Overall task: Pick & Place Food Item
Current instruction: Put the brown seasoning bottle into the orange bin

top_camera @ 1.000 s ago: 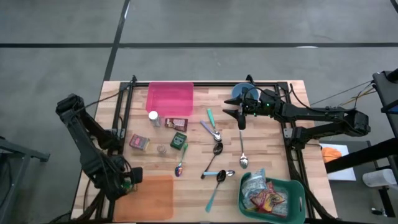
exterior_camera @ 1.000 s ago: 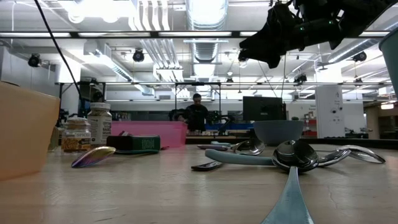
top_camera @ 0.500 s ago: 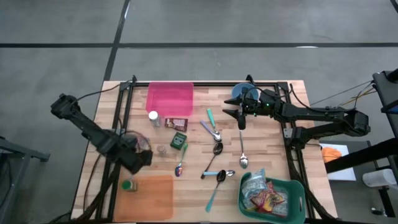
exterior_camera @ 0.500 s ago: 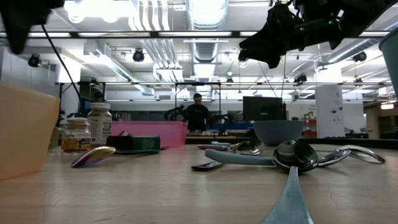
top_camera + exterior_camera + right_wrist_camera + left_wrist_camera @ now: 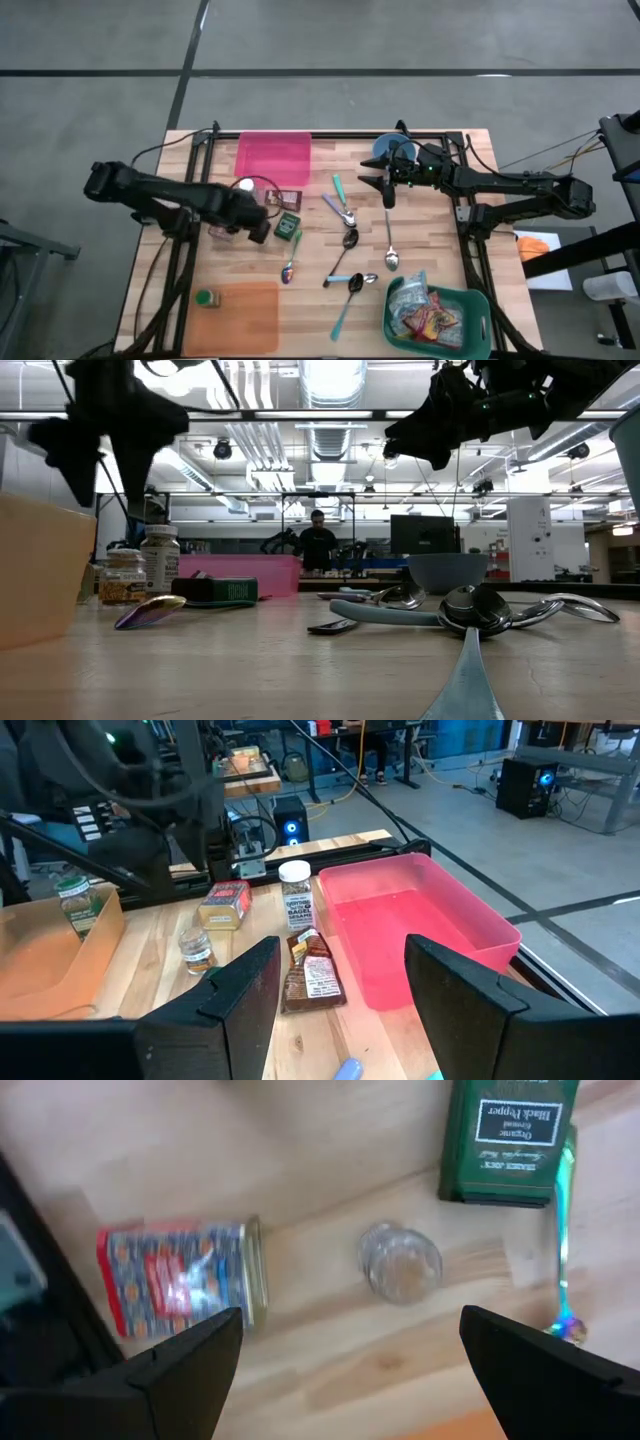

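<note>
Small clear jar point(image 5: 401, 1264) stands upright on the bare tabletop point(image 5: 420, 240), roughly midway along the left half, just beside the green pepper box point(image 5: 509, 1139) and near a small tin point(image 5: 183, 1273) lying on its side. Judged the likeliest target, since the left tool point(image 5: 345, 1360) hangs directly above it with its fingers spread wide and nothing between them; the jar sits nearly centred in the gap, slightly toward the pepper-box side. Jar has no long axis to speak of seen from above, so finger line matters little; the tin's long axis runs across the finger gap. Left arm is far nearer than the right. Right tool point(image 5: 386, 190) waits high over the far right part of the tabletop near the blue bowl point(image 5: 390, 148), fingers partly apart, empty, well apart from the jar. Orange tray point(image 5: 240, 315) at the near left corner already carries a green-lidded jar point(image 5: 204, 298); pink tray point(image 5: 273, 158) at the far edge looks empty. Hard to make out: the clear jar itself in the overhead view, where the left arm covers it; jar contents; height of the tool above the jar; which tray is the intended drop.
</note>
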